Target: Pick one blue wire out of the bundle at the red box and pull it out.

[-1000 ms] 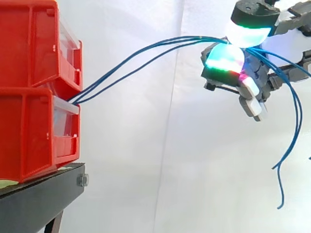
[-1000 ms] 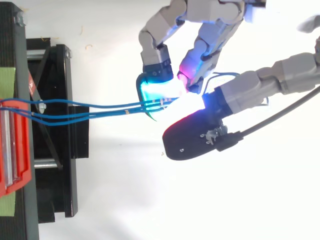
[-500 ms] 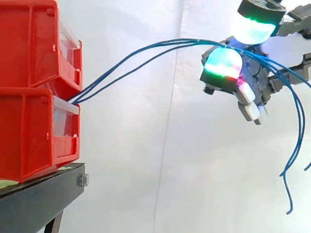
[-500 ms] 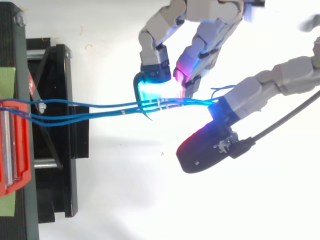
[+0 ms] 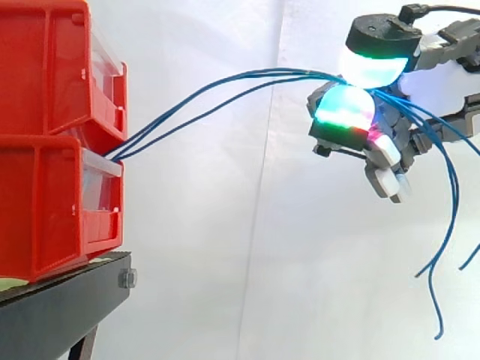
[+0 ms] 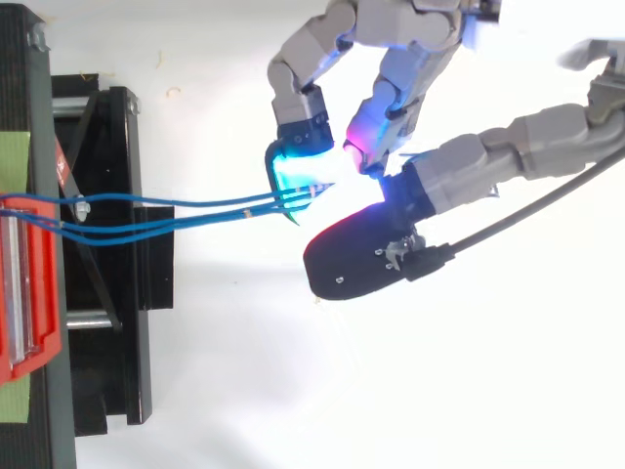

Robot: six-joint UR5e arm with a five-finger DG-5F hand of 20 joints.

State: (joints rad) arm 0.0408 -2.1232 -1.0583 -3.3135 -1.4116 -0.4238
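Side view: fingers (image 5: 345, 106) of hand (image 5: 386, 154) tight around blue wires (image 5: 285, 73), well apart from red bins (image 5: 52, 150).

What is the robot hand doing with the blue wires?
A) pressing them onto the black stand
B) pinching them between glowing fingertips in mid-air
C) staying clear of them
B: the wires run from the red bins and pass between glowing fingertips of the robot hand, pressed together away from the stand.
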